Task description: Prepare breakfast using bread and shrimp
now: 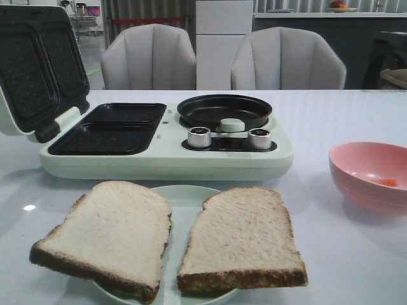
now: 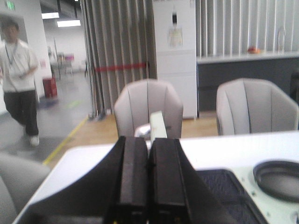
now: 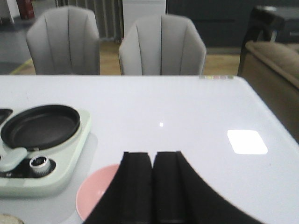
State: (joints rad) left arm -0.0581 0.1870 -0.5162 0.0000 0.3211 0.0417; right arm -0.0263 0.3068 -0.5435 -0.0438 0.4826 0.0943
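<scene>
Two bread slices lie side by side on a pale plate (image 1: 186, 194) at the front: the left slice (image 1: 108, 232) and the right slice (image 1: 241, 236). A bit of orange shrimp (image 1: 386, 182) shows inside the pink bowl (image 1: 369, 173) at the right; the bowl's edge also shows in the right wrist view (image 3: 96, 191). The pale green breakfast maker (image 1: 165, 159) stands behind the plate, lid open. My left gripper (image 2: 148, 140) is shut and empty, above the maker's left end. My right gripper (image 3: 153, 155) is shut and empty, above the bowl. Neither gripper shows in the front view.
The maker has two dark sandwich wells (image 1: 111, 127), a round black pan (image 1: 224, 109), a pale green knob (image 1: 231, 124) and two silver dials (image 1: 199, 136). Its lid (image 1: 38, 70) stands up at the far left. Two grey chairs (image 1: 149, 57) stand behind the white table (image 1: 343, 254). A person (image 2: 18, 79) walks far off.
</scene>
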